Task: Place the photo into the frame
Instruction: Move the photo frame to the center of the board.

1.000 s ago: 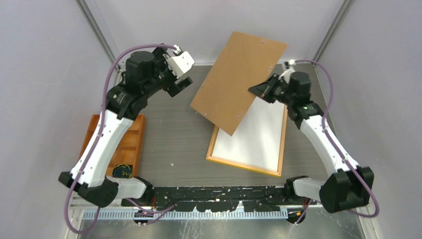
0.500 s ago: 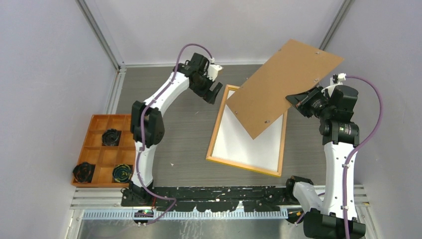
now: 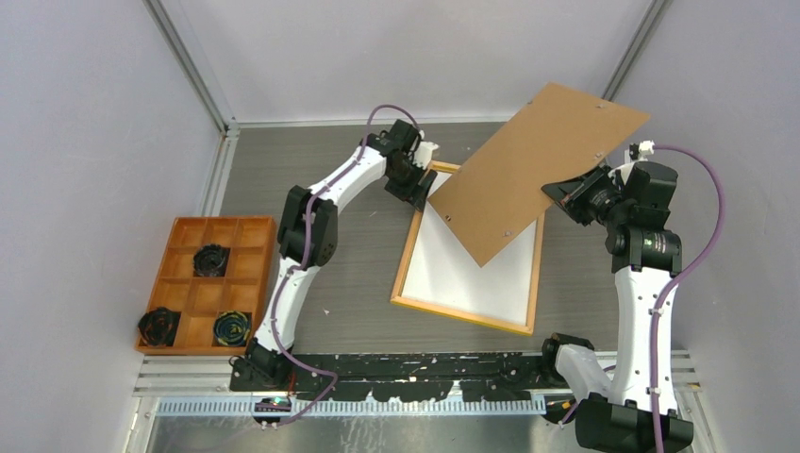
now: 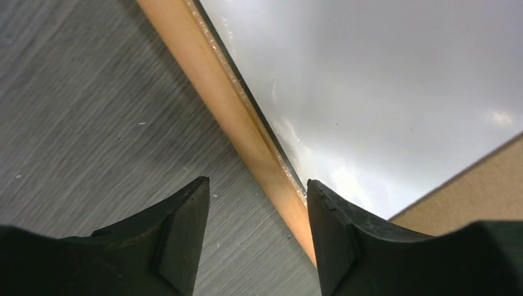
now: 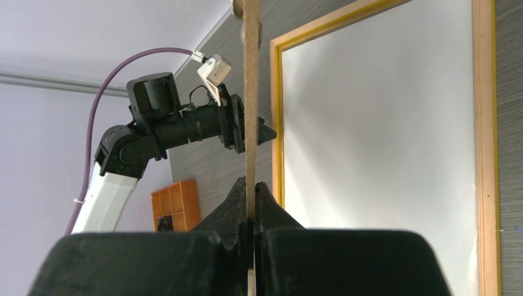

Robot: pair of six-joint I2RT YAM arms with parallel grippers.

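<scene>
The frame (image 3: 404, 264) lies flat on the table with its wood-coloured back edges up. A white sheet (image 3: 472, 274) fills it, and it looks like the photo lying with its plain back up. My right gripper (image 3: 558, 193) is shut on the brown backing board (image 3: 538, 165) and holds it tilted in the air over the frame's far right part. The right wrist view shows the board (image 5: 250, 92) edge-on between the jaws of that gripper (image 5: 250, 185). My left gripper (image 4: 256, 182) is open and straddles the frame's left rail (image 4: 213, 92) near its far-left corner, where the top view shows that gripper (image 3: 422, 189) too.
An orange compartment tray (image 3: 189, 293) with dark round parts sits at the left edge of the table. The left arm (image 3: 311, 226) stretches across the table's left middle. Walls close the table in at the back and on both sides.
The left arm has reached from the back left to the frame's far-left corner and its jaws have narrowed. The right arm swung the board rightward and has held it nearly still since.
</scene>
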